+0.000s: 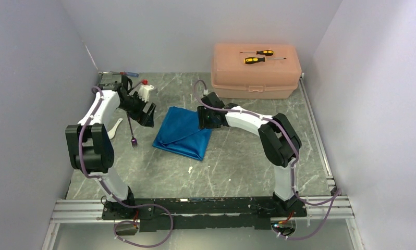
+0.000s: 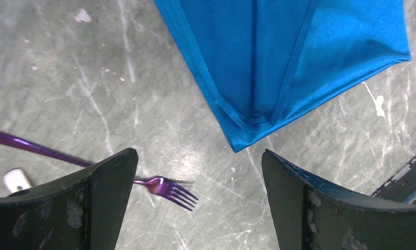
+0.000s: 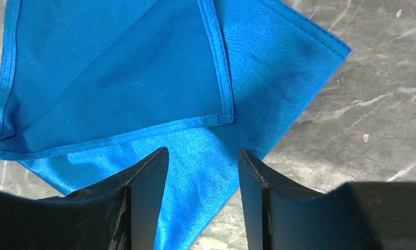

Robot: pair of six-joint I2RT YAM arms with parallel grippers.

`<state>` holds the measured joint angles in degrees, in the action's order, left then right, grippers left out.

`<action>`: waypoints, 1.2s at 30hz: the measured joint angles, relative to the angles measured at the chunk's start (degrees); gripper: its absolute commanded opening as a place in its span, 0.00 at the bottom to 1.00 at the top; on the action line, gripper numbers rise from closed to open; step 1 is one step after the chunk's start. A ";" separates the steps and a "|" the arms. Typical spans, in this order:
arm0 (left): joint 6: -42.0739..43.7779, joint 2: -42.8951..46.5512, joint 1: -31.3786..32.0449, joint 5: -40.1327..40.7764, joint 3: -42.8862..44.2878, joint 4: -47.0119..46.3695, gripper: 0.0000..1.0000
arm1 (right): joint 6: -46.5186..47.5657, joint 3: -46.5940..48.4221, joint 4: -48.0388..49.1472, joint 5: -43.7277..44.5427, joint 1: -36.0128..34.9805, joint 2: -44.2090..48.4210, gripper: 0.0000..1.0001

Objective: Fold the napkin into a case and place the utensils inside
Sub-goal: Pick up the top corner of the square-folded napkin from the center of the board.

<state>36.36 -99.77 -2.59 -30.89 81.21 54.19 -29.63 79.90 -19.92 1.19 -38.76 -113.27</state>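
Left hand [image 2: 196,152], spread wide, hovers beside a corner of the napkin [image 2: 279,57].

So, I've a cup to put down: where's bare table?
Bare: the near middle, between napkin and base rail, save a white speck; also right of the right arm, in front of the box. Crowded: the left, where fork, spoon and left gripper cluster.

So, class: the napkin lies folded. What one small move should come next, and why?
Probably close the right gripper on the corner of the napkin's folded layer and adjust it. The napkin already looks folded, the right gripper and the left stand open and empty, and that layer lies askew beneath the right one.
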 measured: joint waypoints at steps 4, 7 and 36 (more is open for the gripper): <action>-0.26 1.03 -0.22 2.99 1.05 -1.07 0.95 | -0.55 0.66 0.24 -0.35 0.87 -0.66 0.53; -1.75 2.99 -1.11 5.46 1.01 -4.66 0.95 | -0.96 1.55 0.79 -1.51 1.70 -1.88 0.51; -2.93 5.49 1.16 5.60 -10.34 -11.34 0.95 | -6.45 2.82 3.67 -6.58 2.69 -5.09 0.00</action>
<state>33.43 -94.28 -1.43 -25.30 70.87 42.85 -36.07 82.72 -16.25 -5.39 -36.07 -118.37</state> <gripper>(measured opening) 0.946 0.013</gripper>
